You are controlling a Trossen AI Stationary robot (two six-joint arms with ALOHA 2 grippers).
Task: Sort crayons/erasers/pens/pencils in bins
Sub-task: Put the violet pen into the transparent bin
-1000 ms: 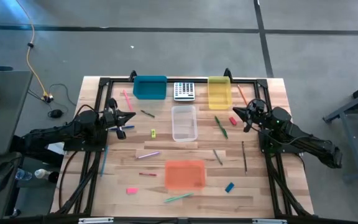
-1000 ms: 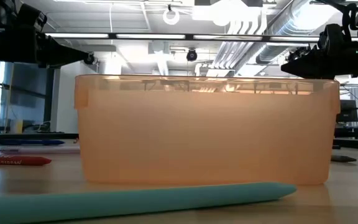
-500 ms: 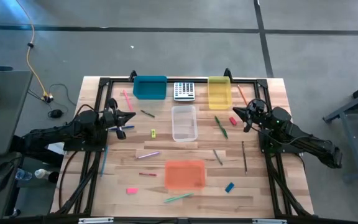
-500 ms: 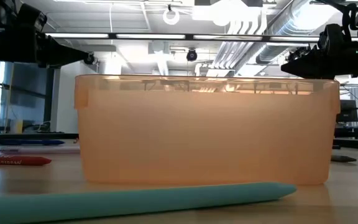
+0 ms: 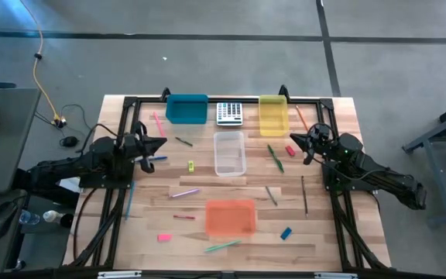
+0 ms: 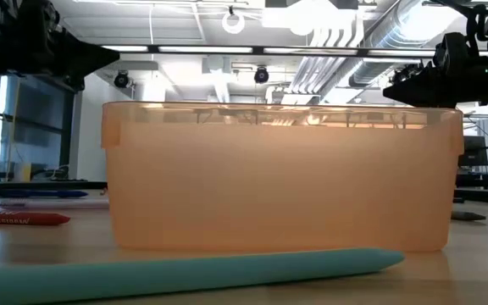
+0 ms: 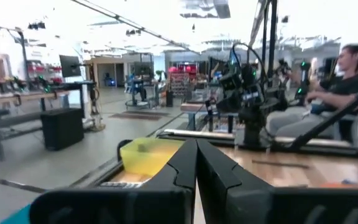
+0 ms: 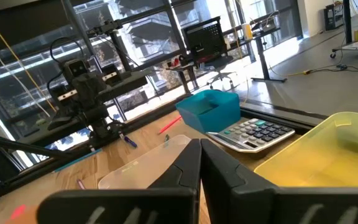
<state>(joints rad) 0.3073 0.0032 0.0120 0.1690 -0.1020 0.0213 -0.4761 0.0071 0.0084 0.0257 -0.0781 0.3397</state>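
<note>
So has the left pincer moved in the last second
Yes, slightly. In the high view the shut left pincer has not visibly moved; the low view shows it shifted up.

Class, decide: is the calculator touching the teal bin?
Apart. The high view shows a strip of bare wood between the calculator and the teal bin.

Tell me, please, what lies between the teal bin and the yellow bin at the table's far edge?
The calculator sits between the teal bin and the yellow bin, seen in the high view.
</note>
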